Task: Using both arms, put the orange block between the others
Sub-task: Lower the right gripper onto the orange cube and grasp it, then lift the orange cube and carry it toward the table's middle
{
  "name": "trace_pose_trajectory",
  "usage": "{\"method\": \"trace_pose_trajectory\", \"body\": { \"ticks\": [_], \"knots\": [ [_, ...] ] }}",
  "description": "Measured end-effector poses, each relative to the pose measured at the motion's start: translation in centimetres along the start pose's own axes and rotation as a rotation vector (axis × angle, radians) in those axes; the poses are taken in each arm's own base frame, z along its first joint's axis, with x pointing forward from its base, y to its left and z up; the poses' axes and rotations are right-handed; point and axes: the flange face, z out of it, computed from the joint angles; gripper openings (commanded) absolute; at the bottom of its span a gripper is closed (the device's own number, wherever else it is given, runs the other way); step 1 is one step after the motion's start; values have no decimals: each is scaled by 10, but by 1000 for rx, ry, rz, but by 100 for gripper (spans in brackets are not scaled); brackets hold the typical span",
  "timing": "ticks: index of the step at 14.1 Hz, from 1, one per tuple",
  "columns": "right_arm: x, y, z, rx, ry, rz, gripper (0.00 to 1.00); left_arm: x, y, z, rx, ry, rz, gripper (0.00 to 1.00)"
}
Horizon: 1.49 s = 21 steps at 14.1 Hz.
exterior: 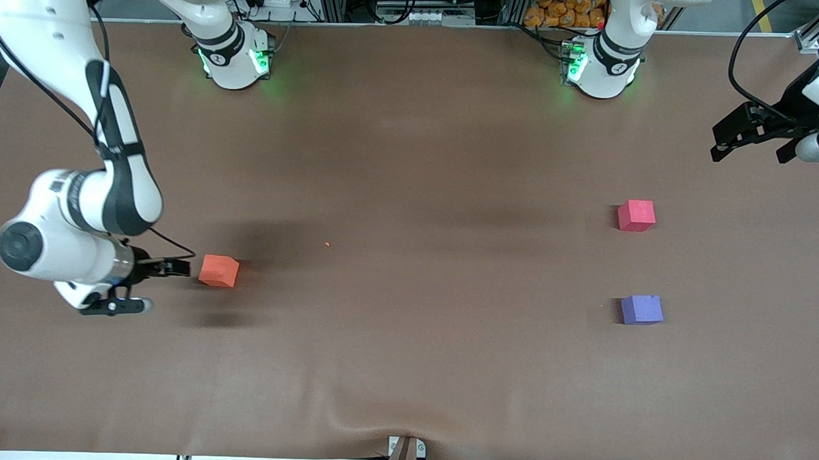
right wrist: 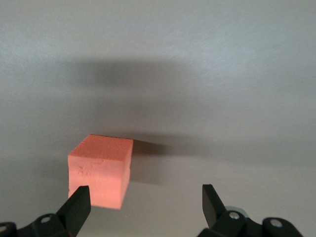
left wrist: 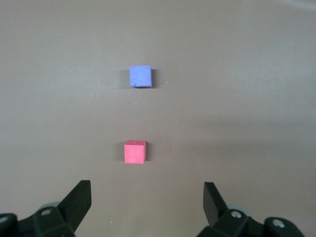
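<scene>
The orange block (exterior: pixel 219 271) (right wrist: pixel 101 170) lies on the brown table toward the right arm's end. My right gripper (exterior: pixel 154 287) (right wrist: pixel 146 200) is low beside it and points at it. It is open with nothing between its fingers, and the block is just ahead of one fingertip (right wrist: pixel 79 202). The red-pink cube (exterior: pixel 636 215) (left wrist: pixel 135 151) and the purple cube (exterior: pixel 642 309) (left wrist: pixel 140 76) sit toward the left arm's end, the purple one nearer to the front camera, with a gap between them. My left gripper (exterior: pixel 753 148) (left wrist: pixel 147 197) hangs open and empty above that end of the table.
The two arm bases (exterior: pixel 235 57) (exterior: pixel 602 66) glow green along the table's back edge. A metal bracket (exterior: pixel 405 453) and a wrinkle in the brown cover sit at the front edge. A tiny orange crumb (exterior: pixel 327 244) lies near the middle.
</scene>
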Motion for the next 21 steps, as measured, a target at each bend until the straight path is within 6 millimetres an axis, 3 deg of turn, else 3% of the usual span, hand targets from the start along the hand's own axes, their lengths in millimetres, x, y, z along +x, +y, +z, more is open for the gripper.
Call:
{"method": "trace_pose_trajectory", "body": {
  "ticks": [2, 7, 16, 17, 19, 20, 21],
  "knots": [
    [1, -11, 18, 36, -21, 8, 100, 0, 0, -1, 0, 2, 0, 100],
    [-1, -43, 34, 60, -24, -6, 100, 0, 0, -2, -1, 5, 0, 100],
    [-2, -37, 80, 55, -63, 10, 100, 1, 1, -3, -2, 15, 1, 100],
    [-1, -36, 85, 54, -63, 11, 89, 1, 1, -3, -2, 15, 1, 100],
    [-1, -38, 93, 53, -71, 9, 28, 1, 2, -3, -2, 15, 4, 100],
    [-1, -43, 95, 53, -74, 3, 6, 1, 3, -2, -2, 16, 6, 100],
    [-1, -48, 95, 51, -74, -2, 0, 1, 4, -2, -2, 16, 7, 100]
  ]
}}
